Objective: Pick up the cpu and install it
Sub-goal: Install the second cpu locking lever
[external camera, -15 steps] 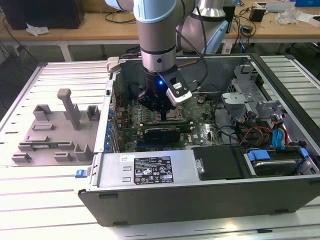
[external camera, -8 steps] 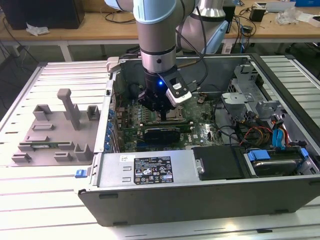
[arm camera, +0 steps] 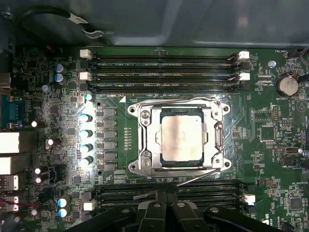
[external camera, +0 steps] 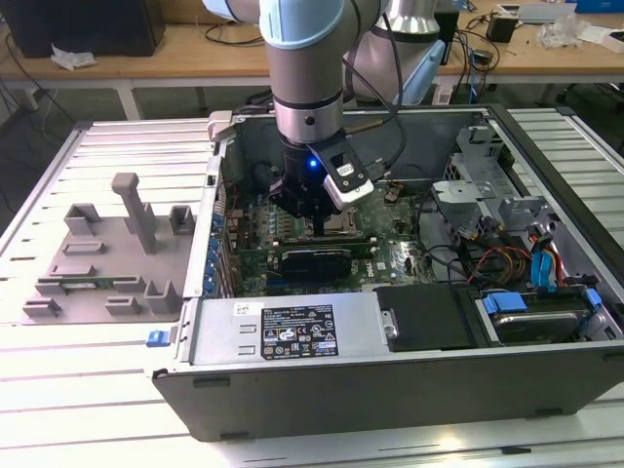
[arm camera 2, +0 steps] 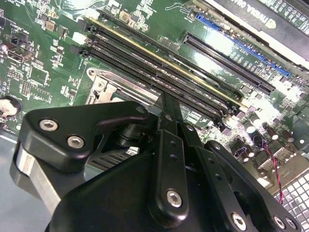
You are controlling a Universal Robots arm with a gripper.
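Second wrist view puts us right behind our gripper (arm camera 2: 166, 104): the black linkage bars run forward and meet in one thin dark edge above the memory slots (arm camera 2: 159, 63), so the fingers look drawn together with nothing between them, though the tips themselves are partly hidden by the gripper body.

First wrist view shows the same black fingers (arm camera: 164, 200) together, over the nearer bank of slots. The cpu (arm camera: 182, 139) lies apart from them, just beyond, flat in its socket frame (arm camera: 145, 140) on the motherboard (arm camera: 270, 159). Its silver top is square to the frame, and we see no tilt. The thin wire lever (arm camera: 193, 174) lies slanted along the frame's near side; we cannot tell whether it is latched.

From the exterior view, our gripper (external camera: 314, 216) hangs low inside the open computer case (external camera: 292, 341), over the board, with the gray fixture tray (external camera: 97, 263) well apart to the exterior view's left.

What could go wrong from here, as we judge it:
- The fingers sit very close to the slots and the lever, so a sideways drift could snag the wire or scrape a slot clip.
- If the chip is not fully seated, any press on it could bend the socket's contacts.
- A nudge on the chip's edge could lift one corner out of the frame.
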